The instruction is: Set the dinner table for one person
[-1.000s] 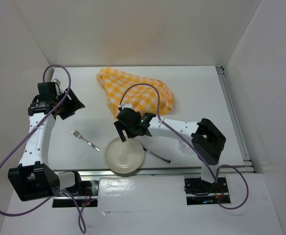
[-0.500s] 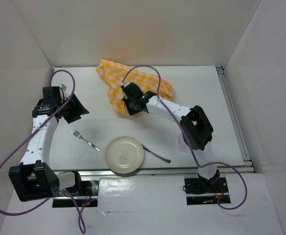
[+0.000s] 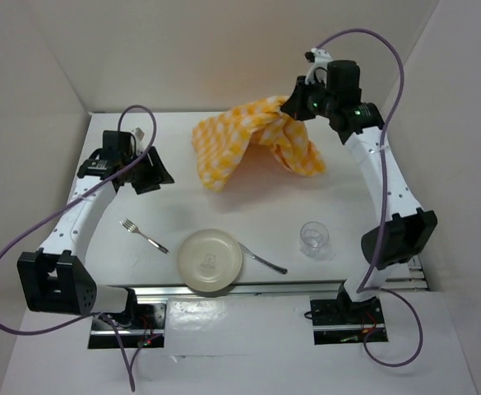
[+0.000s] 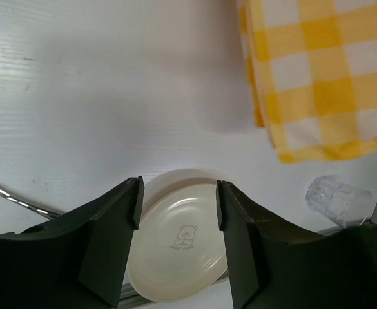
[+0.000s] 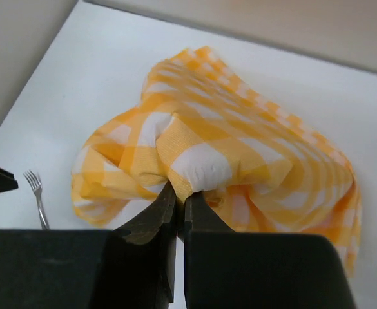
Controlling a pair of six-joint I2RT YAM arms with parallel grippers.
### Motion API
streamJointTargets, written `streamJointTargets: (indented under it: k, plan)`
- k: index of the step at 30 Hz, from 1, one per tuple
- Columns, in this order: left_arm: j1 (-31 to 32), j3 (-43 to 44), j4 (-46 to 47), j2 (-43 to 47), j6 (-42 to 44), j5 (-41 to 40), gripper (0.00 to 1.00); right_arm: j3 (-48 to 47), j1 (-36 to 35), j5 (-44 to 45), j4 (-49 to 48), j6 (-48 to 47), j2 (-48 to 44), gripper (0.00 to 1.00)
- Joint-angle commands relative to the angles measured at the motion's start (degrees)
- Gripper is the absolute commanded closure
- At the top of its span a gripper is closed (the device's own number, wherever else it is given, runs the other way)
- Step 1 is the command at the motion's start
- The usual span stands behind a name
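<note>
While the right gripper (image 5: 178, 198) is pinched fully closed on a bunched fold of the yellow-and-white checked cloth (image 5: 227, 151), the cloth hangs above the dinner table (image 3: 347, 189) near its far right corner. Cannot tell whether its low end touches the top.

Long axis of the drape runs from the grip down and leftward toward the table's middle, free corner at the left end.

Left gripper (image 4: 178, 193) hovers over the left side, jaws partly apart, nothing between them. The free corner lies to its right, and the left arm is nearer to it.

Plate (image 3: 210, 261) at near edge, fork (image 3: 141, 234) to its left, another utensil (image 3: 263, 259) to its right, clear glass (image 3: 315, 239) beyond that.

Likely next: spreading the cloth.
</note>
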State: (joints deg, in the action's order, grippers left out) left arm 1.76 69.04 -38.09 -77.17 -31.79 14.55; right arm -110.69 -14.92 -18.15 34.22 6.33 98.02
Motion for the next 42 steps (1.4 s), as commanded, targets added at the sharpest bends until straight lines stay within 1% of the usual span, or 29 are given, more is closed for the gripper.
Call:
streamJointTargets:
  k: [1, 3, 5, 6, 8, 10, 11, 12, 13, 15, 16, 18, 19, 20, 21, 23, 24, 25, 26, 27, 28, 30, 31, 32, 34, 35, 37, 39, 42]
  plan:
    - [3.85, 1.89, 3.88, -2.72, -1.51, 1.18, 0.34, 10.21, 2.78, -5.14, -0.29, 1.66, 1.12, 1.0]
    - [7.79, 3.63, 3.9, -6.83, -2.04, 1.19, 0.33, 10.24, 2.79, -1.47, 1.01, 2.81, 6.01, 0.96]
    - [10.01, 6.19, 1.02, -10.44, -2.05, 1.19, 0.3, 4.28, 2.09, 3.01, 4.87, 3.68, 11.2, 0.62]
    - [12.02, 7.59, -0.05, -12.29, -2.05, 1.19, 0.27, 1.21, 1.56, 5.56, 11.33, 4.3, 17.23, 0.49]
    - [13.79, 11.11, -1.9, -16.43, -2.05, -0.91, 0.26, -5.81, 0.34, 12.94, 16.65, 6.23, 21.06, 0.35]
    - [15.2, 12.52, -3.57, -18.01, -3.53, -2.85, 0.22, -4.63, -0.98, 18.03, 16.33, 7.02, 18.81, 0.19]
    - [15.81, 13.22, -3.57, -18.54, -4.15, -4.51, 0.2, -0.44, -1.6, 18.67, 14.58, 7.03, 16.27, 0.11]
    - [15.82, 13.23, -4.1, -18.55, -4.94, -5.22, 0.18, 1.69, -2.22, 18.68, 10.99, 7.64, 10.5, 0.01]
    - [15.82, 12.71, -3.58, -19.07, -6.17, -5.23, 0.17, 6.15, -2.22, 17.98, 9.13, 8.17, 7.31, 0.01]
    - [15.2, 12.01, -2.88, -19.07, -7.75, -4.61, 0.15, 10.48, -1.61, 16.49, 4.66, 9.93, 1.42, 0.01]
    - [14.59, 12.0, -2.87, -19.07, -8.54, -4.09, 0.15, 12.59, -1.61, 15.96, 3.59, 10.45, -3.92, 0.01]
    - [14.07, 10.25, -1.04, -19.07, -11.35, -3.22, 0.13, 19.18, -0.91, 15.95, 2.0, 12.91, -8.52, 0.01]
    - [13.54, 9.63, 0.11, -19.07, -11.97, -2.16, 0.13, 21.64, -0.9, 15.08, 0.51, 13.96, -12.55, 0.04]
    - [13.53, 8.06, 3.16, -19.07, -12.76, 0.98, 0.1, 24.1, -0.21, 12.9, -0.28, 16.06, -14.33, 0.09]
    - [13.53, 8.05, 4.5, -19.07, -12.77, 2.66, 0.08, 28.99, -0.2, 11.49, -1.16, 17.13, -16.0, 0.1]
    - [13.53, 6.21, 6.35, -19.68, -15.39, 6.0, 0.06, 34.03, 0.33, 6.59, -5.28, 19.85, -20.05, 0.15]
    - [13.53, 4.81, 8.01, -19.69, -16.54, 10.98, 0.05, 38.84, 0.33, 4.38, -7.39, 20.56, -21.1, 0.19]
    - [13.01, 3.31, 12.03, -20.21, -18.12, 13.38, 0.05, 40.63, 0.33, 2.79, -10.19, 21.61, -21.72, 0.23]
    - [12.48, 1.56, 14.42, -20.22, -19.78, 15.67, 0.07, 42.04, 0.33, 0.25, -11.01, 22.67, -21.73, 0.3]
    - [12.48, -2.11, 16.62, -19.69, -22.93, 17.34, 0.09, 42.92, -0.19, -0.47, -11.62, 23.2, -21.73, 0.34]
    - [12.48, -3.72, 17.86, -19.17, -24.44, 17.36, 0.1, 43.54, -1.33, -0.48, -11.63, 23.2, -21.73, 0.41]
    - [10.55, -9.06, 21.19, -16.98, -28.39, 17.36, 0.1, 44.25, -3.96, 0.13, -13.29, 23.2, -20.33, 0.41]
    - [9.94, -10.75, 22.78, -16.27, -29.55, 17.36, 0.1, 44.25, -7.29, 0.13, -13.82, 22.33, -19.63, 0.38]
    - [8.8, -11.81, 23.66, -15.48, -30.17, 17.36, 0.1, 43.73, -8.8, 0.13, -14.52, 22.32, -17.1, 0.18]
    - [8.09, -11.56, 21.23, -13.9, -28.77, 12.47, 0.1, 41.8, -12.83, -1.54, -14.53, 21.62, -13.66, 0.02]
    - [8.08, -10.95, 19.3, -12.41, -27.81, 10.61, 0.1, 41.27, -14.16, -1.01, -15.14, 21.62, -11.82, 0.0]
    - [5.81, -9.8, 14.54, -10.47, -25.53, 7.53, 0.1, 41.26, -16.45, 1.36, -17.5, 24.16, -7.41, 0.0]
    - [3.0, -9.8, 12.78, -7.05, -24.9, 6.99, 0.1, 40.74, -18.74, 3.73, -21.55, 26.8, -3.65, 0.0]
    - [-1.47, -9.8, 10.23, -2.48, -22.44, 6.99, 0.1, 38.19, -20.41, 8.12, -24.1, 31.54, 2.58, 0.0]
